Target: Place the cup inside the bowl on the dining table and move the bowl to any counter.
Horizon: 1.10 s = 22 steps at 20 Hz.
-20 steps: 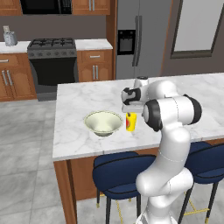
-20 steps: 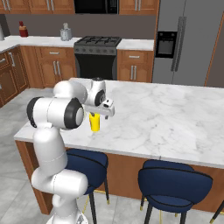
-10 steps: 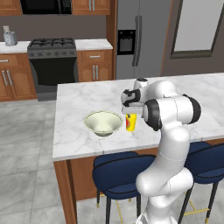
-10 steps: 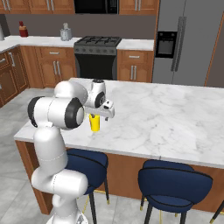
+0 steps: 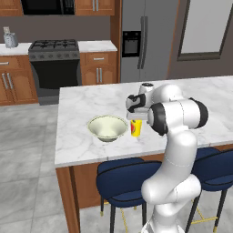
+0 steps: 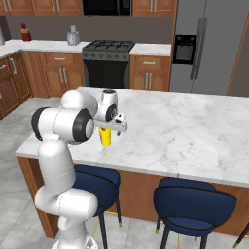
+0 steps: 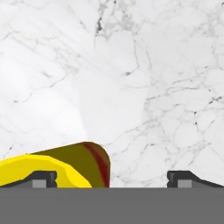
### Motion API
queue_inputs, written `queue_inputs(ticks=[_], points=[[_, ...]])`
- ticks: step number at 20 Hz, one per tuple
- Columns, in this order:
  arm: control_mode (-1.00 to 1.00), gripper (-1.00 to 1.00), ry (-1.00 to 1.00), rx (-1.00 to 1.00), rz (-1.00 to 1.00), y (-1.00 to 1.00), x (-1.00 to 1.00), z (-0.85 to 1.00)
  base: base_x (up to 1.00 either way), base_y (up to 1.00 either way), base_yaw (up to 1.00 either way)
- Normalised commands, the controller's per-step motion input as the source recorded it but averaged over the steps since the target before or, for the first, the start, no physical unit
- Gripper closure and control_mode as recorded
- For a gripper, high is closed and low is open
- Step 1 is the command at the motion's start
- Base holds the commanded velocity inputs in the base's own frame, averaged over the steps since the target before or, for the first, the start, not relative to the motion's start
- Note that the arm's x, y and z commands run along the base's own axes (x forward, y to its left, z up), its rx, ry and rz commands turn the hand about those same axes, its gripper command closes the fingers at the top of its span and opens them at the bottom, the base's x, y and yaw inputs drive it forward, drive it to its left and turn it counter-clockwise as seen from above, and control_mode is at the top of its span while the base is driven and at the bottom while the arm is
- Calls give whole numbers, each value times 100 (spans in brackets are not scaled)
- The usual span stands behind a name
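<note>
Gripper [image 7: 112, 179] hung spread wide over the cup [image 7: 65, 166], which sat off-centre toward one finger; centring and lowering seemed advisable before pinching, bowl [image 5: 107, 127] just beside.

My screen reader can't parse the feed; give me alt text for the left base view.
The white arm's open gripper hangs right above the yellow cup, which stands beside the cream bowl on the marble dining table. Behind stand a stove and a fridge.
</note>
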Motion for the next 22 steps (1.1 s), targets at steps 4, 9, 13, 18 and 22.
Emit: queue_inputs(ticks=[4,9,13,18,22], points=[[-100,-100,0,0,0,0,0,-1,0,0,0],[-100,-100,0,0,0,0,0,0,0,0,0],[-100,100,0,0,0,0,0,0,0,0,0],[-100,100,0,0,0,0,0,0,0,0,0],[-100,100,0,0,0,0,0,0,0,0,0]])
